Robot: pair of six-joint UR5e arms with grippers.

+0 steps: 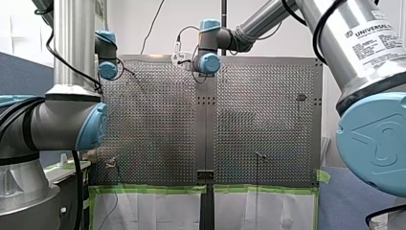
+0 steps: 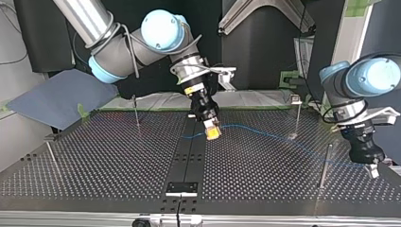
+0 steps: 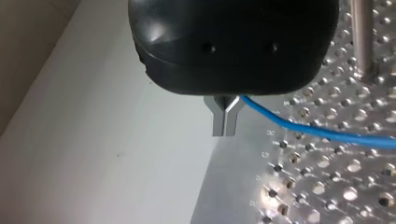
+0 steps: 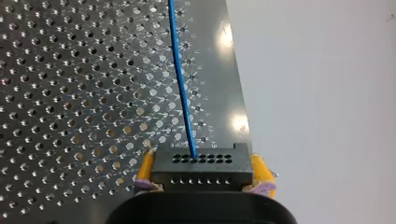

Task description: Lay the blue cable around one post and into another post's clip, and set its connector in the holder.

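Our perforated metal table has a dark strip down its middle. Our right arm reaches over that strip, and our left arm hangs near the table's side edge at the top view's right. Two thin upright metal posts stand on that half, one near the arms' edge and one nearer the opposite edge. What we take for the small black holder sits mid-strip by that opposite edge.

The thin blue cable sags low across the table between our two grippers and is not yet around any post. Our right gripper clamps the black multi-hole connector between its yellow pads. Our left gripper has its metal fingers pressed together, with the cable coming out at their root.

We judge routing comes first. To do it well we keep the cable low and lightly taut and sweep it outside a post. Our left gripper is close to the side edge and the nearer post, so room there is tight. The strip toward the holder carries no post.
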